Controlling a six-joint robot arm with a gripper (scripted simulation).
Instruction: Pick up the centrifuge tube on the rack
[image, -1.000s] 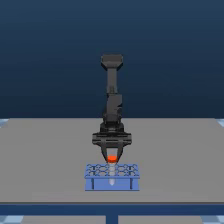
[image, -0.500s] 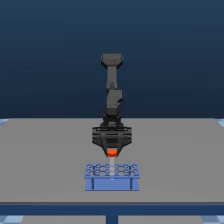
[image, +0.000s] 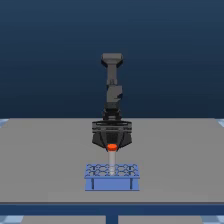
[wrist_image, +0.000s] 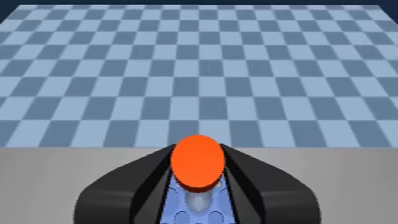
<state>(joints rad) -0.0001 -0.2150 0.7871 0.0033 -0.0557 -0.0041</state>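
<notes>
A matt black gripper (image: 112, 145), a pale translucent plastic-looking tube (image: 112, 159) with a smooth, flat orange-red cap (wrist_image: 197, 162), a matt blue rack (image: 112, 177), and a smooth, dull grey table (image: 45, 160).

Orange-red cap on pale centrifuge tube (image: 112, 156), blue rack (image: 112, 183), black fingers (wrist_image: 142, 175)
</notes>
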